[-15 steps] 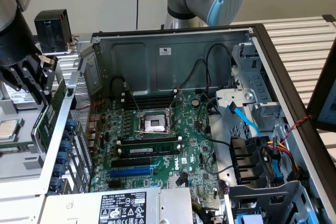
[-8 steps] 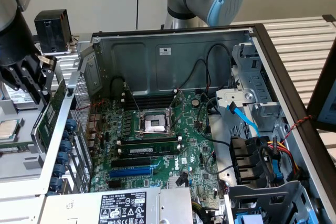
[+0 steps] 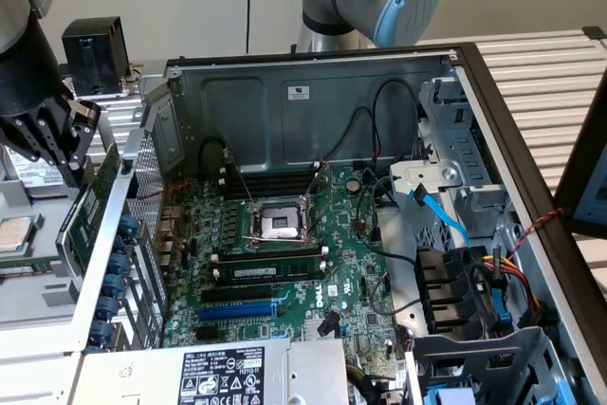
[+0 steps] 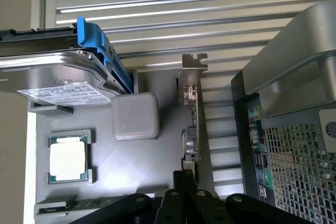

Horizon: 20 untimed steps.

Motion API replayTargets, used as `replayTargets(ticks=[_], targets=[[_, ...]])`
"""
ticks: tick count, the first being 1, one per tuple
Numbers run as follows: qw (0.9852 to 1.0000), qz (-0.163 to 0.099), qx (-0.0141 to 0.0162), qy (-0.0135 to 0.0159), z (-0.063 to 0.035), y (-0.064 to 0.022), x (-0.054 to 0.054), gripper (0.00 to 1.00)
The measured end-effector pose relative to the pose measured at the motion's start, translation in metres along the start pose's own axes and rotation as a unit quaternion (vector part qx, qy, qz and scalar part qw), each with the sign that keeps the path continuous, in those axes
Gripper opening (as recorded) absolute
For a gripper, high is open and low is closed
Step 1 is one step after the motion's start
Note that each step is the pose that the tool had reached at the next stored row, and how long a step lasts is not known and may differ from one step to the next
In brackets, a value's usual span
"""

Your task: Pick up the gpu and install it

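gripper point(image 3: 81, 170) at the exterior view's left looks pinched narrow on the gpu point(image 4: 191, 85) edge: hold it upright, lift straight, avoid the case point(image 3: 266, 111) wall.

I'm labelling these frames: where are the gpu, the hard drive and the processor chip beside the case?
gpu point(image 4: 191, 77): wrist view, on its silver end bracket.
hard drive point(image 4: 52, 69): wrist view, on its metal casing.
processor chip point(image 4: 67, 160): wrist view, on its metal lid.
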State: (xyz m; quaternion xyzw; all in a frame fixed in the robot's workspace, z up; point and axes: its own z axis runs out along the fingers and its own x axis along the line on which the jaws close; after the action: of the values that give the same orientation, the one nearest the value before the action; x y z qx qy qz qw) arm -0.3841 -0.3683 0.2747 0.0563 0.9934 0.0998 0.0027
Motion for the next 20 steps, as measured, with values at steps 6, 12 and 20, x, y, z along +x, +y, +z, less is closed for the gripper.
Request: replayTargets(ticks=[6, 12, 20], targets=[[1.0000, 0.001, 0.0008, 0.0061, -0.0011, 0.0002, 0.0000, 0.11], [1.0000, 0.002, 0.0013, 0.0076, -0.0022, 0.0005, -0.0001, 0.30], [0.9985, 0.003, 0.0540, 0.0067, -0.0026, 0.0009, -0.0002, 0.42]])
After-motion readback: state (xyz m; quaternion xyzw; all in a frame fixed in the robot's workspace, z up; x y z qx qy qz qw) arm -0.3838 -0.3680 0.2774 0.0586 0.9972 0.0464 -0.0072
